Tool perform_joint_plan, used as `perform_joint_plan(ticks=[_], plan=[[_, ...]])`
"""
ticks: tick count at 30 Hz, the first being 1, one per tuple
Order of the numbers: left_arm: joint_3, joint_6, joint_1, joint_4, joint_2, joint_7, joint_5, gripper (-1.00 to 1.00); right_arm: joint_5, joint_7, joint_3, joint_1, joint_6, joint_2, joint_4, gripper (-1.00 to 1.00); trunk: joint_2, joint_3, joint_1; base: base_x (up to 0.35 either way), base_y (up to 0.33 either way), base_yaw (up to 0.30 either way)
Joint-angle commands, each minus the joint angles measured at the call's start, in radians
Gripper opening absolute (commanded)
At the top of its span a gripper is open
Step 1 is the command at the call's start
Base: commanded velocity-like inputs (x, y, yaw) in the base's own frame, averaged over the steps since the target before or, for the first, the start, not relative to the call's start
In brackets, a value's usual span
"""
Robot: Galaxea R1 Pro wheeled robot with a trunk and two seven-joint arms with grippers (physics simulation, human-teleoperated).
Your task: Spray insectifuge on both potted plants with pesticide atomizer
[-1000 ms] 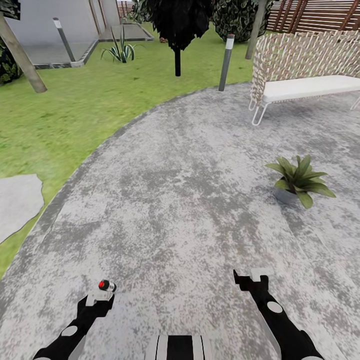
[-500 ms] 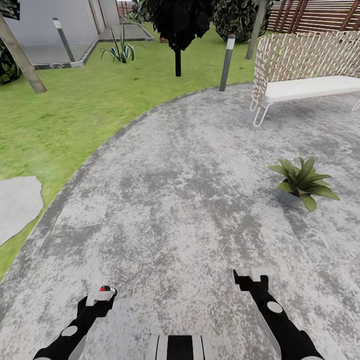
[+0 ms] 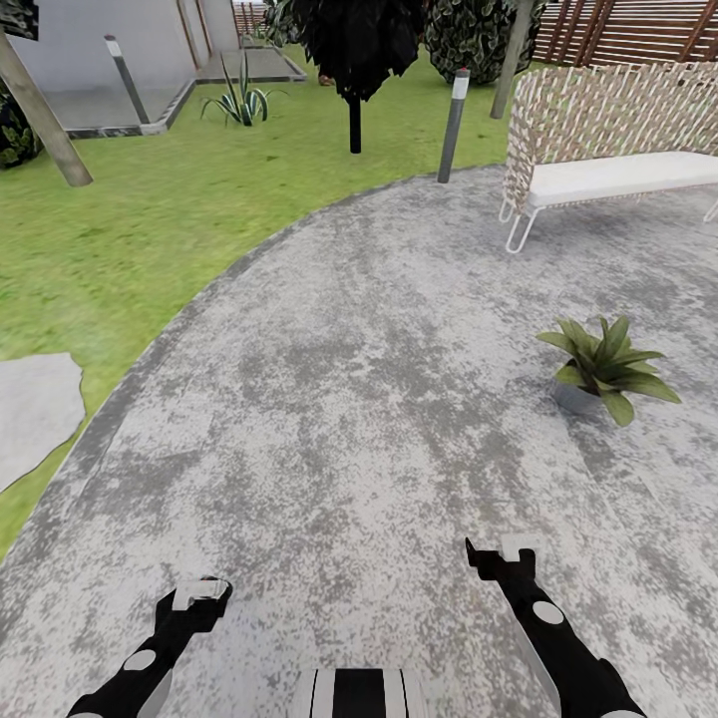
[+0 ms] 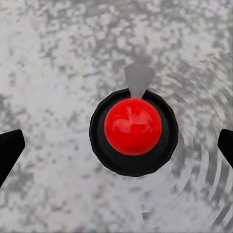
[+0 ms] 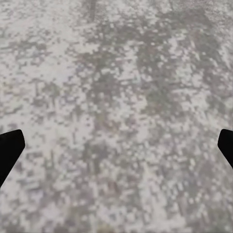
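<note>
One potted plant (image 3: 606,361) sits on the grey stone patio (image 3: 379,379) in the head view, off to the right and well apart from both arms. It has broad pointed green leaves in a small grey pot. The head view also shows a white bench (image 3: 608,150) with a woven back, green grass (image 3: 150,239), two short posts, a dark tree and a big round bush far behind. The left wrist view shows the pesticide atomizer (image 4: 133,132) from right above. It looks like a round black ring with a shiny red ball in the middle and a small grey pointed tip sticking out on one side. It stands on the patio, between the two black fingertips of the left gripper (image 4: 116,148), and they do not touch it. In the head view the atomizer is hidden under the left gripper (image 3: 199,590), so it is hard to make out there. The left gripper is spread wide and holds nothing. The right wrist view shows bare speckled stone with the right gripper (image 5: 116,145) spread wide too, its black tips cut off at the edges. In the head view the right gripper (image 3: 504,553) hangs over the patio, near nothing.
</note>
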Motion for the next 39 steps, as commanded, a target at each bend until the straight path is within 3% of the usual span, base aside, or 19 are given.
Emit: perform_joint_plan(ticks=[1, 34, 35, 39], plan=[[0.008, -0.004, 0.000, 0.001, 0.000, -0.005, -0.011, 1.00, 0.001, 0.000, 0.000, 0.000, -0.003, 0.000, 0.001, 1.00, 0.000, -0.001, 0.000, 0.000, 0.000, 0.000], [0.008, -0.009, 0.000, 0.002, 0.002, -0.006, -0.011, 1.00, 0.001, 0.000, 0.000, 0.000, -0.003, 0.000, 0.002, 1.00, -0.001, -0.011, 0.001, 0.000, 0.000, -0.022], [0.008, -0.010, 0.000, 0.001, 0.002, -0.006, -0.011, -1.00, 0.001, 0.000, 0.000, 0.000, -0.003, 0.000, 0.002, 1.00, -0.001, -0.011, 0.001, 0.000, 0.000, 0.000], [0.009, -0.009, 0.000, 0.001, 0.003, -0.007, -0.011, -1.00, 0.001, 0.000, 0.000, 0.000, -0.003, 0.000, 0.001, 1.00, -0.001, -0.011, 0.001, 0.000, 0.000, 0.000]])
